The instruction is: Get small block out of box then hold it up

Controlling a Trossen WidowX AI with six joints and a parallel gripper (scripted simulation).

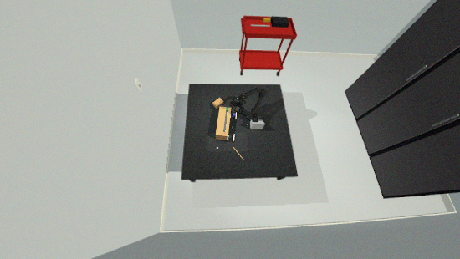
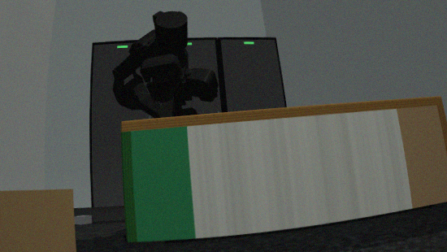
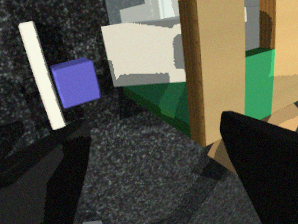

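Wrist cam: blue blk [image 3: 77, 84] on tbl, out of box [image 3: 217, 75], near white strip [image 3: 42, 75].

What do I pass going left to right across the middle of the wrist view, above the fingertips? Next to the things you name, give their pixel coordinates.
White strip [image 3: 42, 75] → blue-purple block [image 3: 76, 83] → pale panel [image 3: 142, 52] → upright wooden board [image 3: 220, 75] → green patch behind it [image 3: 260, 85].

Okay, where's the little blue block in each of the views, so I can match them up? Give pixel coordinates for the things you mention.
Top: near the middle, a small blue spot [image 1: 234, 114] just right of the wooden box's green end.
Exterior: not visible.
Wrist: upper left, the blue block [image 3: 77, 84] beside a white strip [image 3: 42, 75].
Shared landmark: the box's green end [image 1: 227, 109] [image 2: 162, 183] [image 3: 259, 85], visible in all three.
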